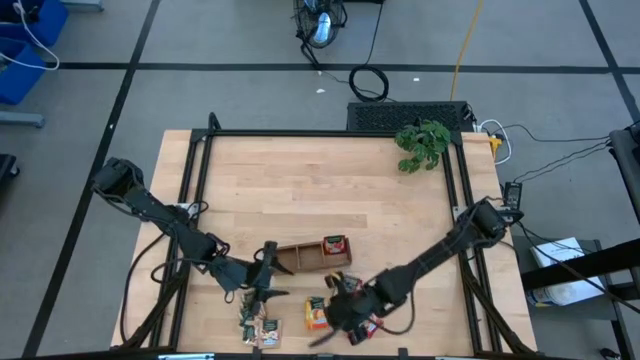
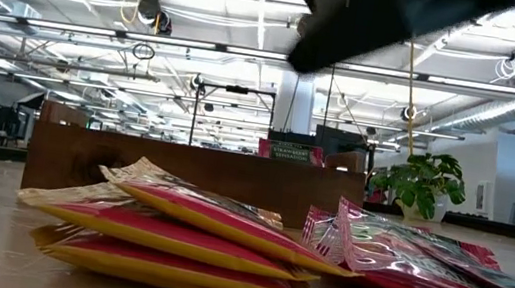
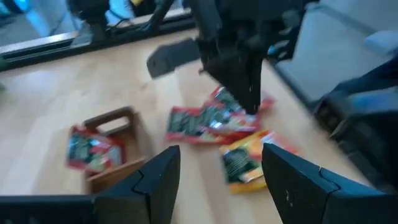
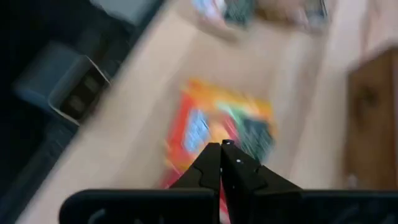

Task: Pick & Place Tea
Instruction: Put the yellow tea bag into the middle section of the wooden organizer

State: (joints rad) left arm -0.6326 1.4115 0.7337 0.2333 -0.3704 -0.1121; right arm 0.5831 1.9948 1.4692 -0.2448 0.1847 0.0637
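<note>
Tea sachets lie loose on the table near its near edge: an orange one [image 1: 318, 314] [image 4: 217, 127], red ones [image 1: 366, 327] [image 3: 208, 121] and a small group with dark green ones [image 1: 256, 326]. One red sachet [image 1: 335, 245] lies in the right end compartment of the brown tray [image 1: 300, 258]. My right gripper [image 4: 222, 155] is shut with nothing between its fingers and hangs just above the orange and red sachets [image 1: 338, 310]. My left gripper [image 3: 221, 180] stands open and empty left of them, beside the tray's near side [image 1: 268, 283].
A leafy plant [image 1: 422, 145] stands at the table's far right corner. The far half of the wooden table [image 1: 300, 180] is bare. In the low view a stack of yellow-edged sachets [image 2: 173, 238] and red ones [image 2: 422, 268] lie before the tray [image 2: 193, 170].
</note>
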